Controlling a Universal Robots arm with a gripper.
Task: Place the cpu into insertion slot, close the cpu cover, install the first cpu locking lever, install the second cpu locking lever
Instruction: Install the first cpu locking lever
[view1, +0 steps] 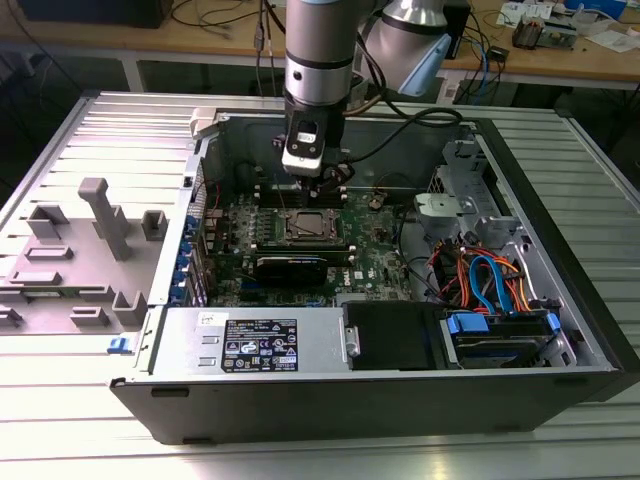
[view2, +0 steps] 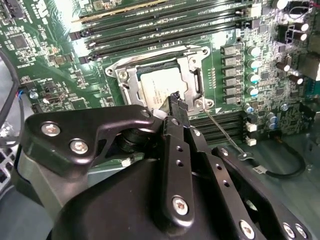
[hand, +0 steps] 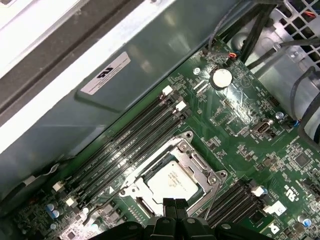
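Note:
The cpu (view2: 159, 85) (hand: 172, 181) lies flat in the insertion slot (view1: 305, 228), its dull silver top showing. The cpu cover (view2: 194, 75) (hand: 201, 168) is folded down around it as a silver frame. A thin wire locking lever (view2: 223, 134) sticks out from one corner of the socket. Another lever (hand: 102, 206) runs out from the opposite side. My gripper (view1: 325, 185) (view2: 175, 98) (hand: 173, 204) hangs just above the socket's edge, shut, with nothing between its black fingertips.
Long black memory slots (hand: 135, 140) flank the socket on the green board (view1: 375, 255). The open case's metal wall (hand: 125, 75) rises close by. A black card (view1: 300, 268) lies in front of the socket, and cables (view1: 490, 280) fill the exterior view's right.

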